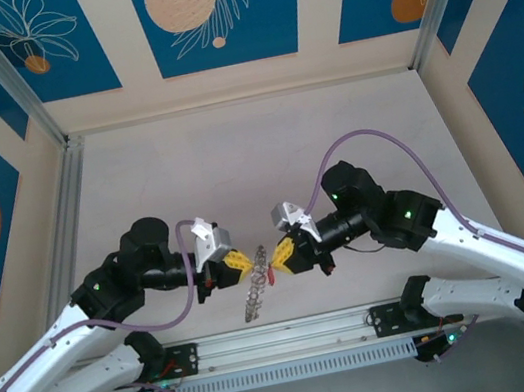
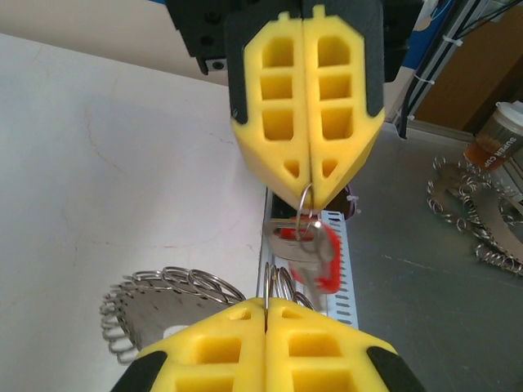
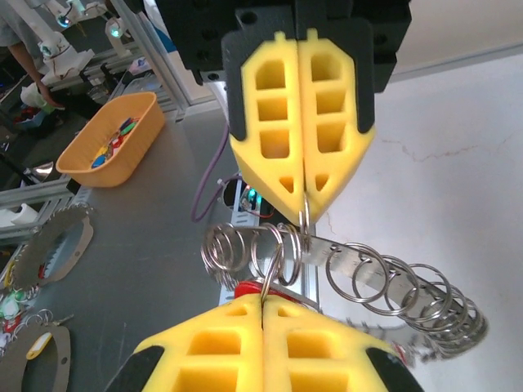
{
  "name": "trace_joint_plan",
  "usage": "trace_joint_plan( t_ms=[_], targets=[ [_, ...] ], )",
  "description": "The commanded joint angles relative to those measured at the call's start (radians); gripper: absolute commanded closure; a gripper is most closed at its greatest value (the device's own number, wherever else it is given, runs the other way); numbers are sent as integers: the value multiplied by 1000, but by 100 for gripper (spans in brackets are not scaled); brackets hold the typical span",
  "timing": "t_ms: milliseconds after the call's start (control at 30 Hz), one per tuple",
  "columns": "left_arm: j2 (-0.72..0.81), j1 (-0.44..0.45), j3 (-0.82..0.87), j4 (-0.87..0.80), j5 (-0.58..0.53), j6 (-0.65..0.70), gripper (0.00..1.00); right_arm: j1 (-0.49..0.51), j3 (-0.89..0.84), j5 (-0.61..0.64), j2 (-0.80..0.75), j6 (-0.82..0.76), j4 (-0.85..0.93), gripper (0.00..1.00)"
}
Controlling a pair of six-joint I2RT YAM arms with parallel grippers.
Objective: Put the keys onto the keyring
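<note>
Both grippers meet tip to tip above the table's near middle. My left gripper (image 1: 236,261) (image 2: 267,309) (image 3: 304,196) is shut on a thin silvery keyring (image 2: 268,286) (image 3: 304,220), one of several rings threaded along a metal strip (image 1: 254,287) (image 3: 384,273) (image 2: 155,306). That strip hangs down between the arms. My right gripper (image 1: 282,250) (image 3: 263,300) (image 2: 309,192) is shut on a small ring (image 3: 274,273) (image 2: 305,200). A silvery key with a red head (image 2: 315,253) (image 3: 253,287) (image 1: 271,276) dangles from that ring. The two rings sit close together; I cannot tell whether they touch.
An orange basket (image 3: 110,139) of coloured pieces stands on the grey bench beyond the table's near edge. More ring-fringed strips (image 2: 478,212) (image 3: 53,241) and a cup (image 2: 494,139) lie there too. An aluminium rail (image 1: 287,339) and slotted cable duct (image 2: 335,245) run below the grippers.
</note>
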State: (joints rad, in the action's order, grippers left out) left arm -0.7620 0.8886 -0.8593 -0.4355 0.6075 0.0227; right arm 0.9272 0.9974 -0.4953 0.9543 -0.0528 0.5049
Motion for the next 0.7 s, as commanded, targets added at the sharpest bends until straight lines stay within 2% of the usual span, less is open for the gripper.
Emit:
trace_joint_plan(
  t_ms=[0,667],
  targets=[
    [16,14,-32,24,50,16,100,8,39,-23,9,-27,27,100],
    [17,29,-27,20,71,21,100,53,75,50,47,-58,19,100]
  ],
)
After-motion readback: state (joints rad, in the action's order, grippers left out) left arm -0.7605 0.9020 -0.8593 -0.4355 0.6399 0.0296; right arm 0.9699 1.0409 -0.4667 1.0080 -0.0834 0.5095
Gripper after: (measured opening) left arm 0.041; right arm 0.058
